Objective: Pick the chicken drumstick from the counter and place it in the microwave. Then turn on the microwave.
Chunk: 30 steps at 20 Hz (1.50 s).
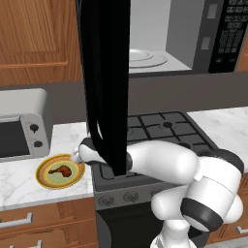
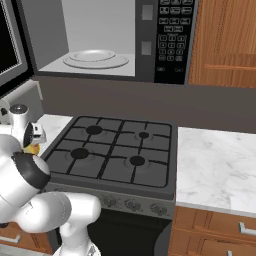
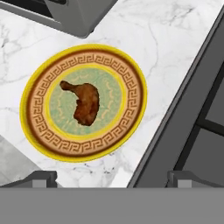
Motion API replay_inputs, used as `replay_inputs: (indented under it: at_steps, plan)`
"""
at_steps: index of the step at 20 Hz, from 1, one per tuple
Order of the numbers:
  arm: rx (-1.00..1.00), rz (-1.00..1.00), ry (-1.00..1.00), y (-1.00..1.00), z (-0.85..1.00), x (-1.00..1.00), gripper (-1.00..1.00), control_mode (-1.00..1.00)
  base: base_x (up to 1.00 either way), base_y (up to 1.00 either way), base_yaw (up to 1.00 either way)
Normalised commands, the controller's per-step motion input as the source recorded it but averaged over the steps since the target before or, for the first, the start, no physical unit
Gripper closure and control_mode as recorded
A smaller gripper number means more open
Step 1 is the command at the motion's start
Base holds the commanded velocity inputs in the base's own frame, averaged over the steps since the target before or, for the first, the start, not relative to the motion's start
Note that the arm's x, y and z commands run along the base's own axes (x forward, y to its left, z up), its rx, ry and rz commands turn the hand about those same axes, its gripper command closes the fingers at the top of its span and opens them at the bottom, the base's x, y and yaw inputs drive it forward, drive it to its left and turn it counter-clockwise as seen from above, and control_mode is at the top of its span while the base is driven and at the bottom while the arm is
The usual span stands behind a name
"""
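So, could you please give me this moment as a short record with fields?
drumstick: chicken drumstick lies in the middle of the yellow plate
plate: on the counter, between the toaster oven and the stovetop
gripper: gripper open, above the plate, holding nothing
microwave: microwave door open, white plate on the turntable
task stage: drumstick not yet picked up

Even, flat rendered light — soft shadows, slightly blurry, no glare

One drumstick (image 3: 85,103), two plates (image 3: 37,127), one microwave (image 2: 150,40), one toaster oven (image 1: 22,128), four burners (image 2: 111,146)
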Motion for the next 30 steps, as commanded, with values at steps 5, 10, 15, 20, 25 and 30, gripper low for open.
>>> replay_inputs:
  at_steps: [5,10,15,20,25,30]
  plan:
    - [0.00,0.00,0.00,0.17,-0.04,0.00,-1.00,-1.00,0.00,0.00,0.00]
    - [0.00,0.00,0.00,0.16,-0.06,0.00,-1.00,-1.00,0.00,0.00,0.00]
    - [0.00,0.00,0.00,0.16,-0.04,0.00,-1.00,-1.00,0.00,0.00,0.00]
    - [0.00,0.00,0.00,0.13,-0.01,0.00,-1.00,-1.00,0.00,0.00,0.00]
    - [0.00,0.00,0.00,0.13,-0.03,0.00,-1.00,-1.00,0.00,0.00,0.00]
    - [0.00,0.00,0.00,0.12,-0.05,0.01,-1.00,-1.00,0.00,0.00,0.00]
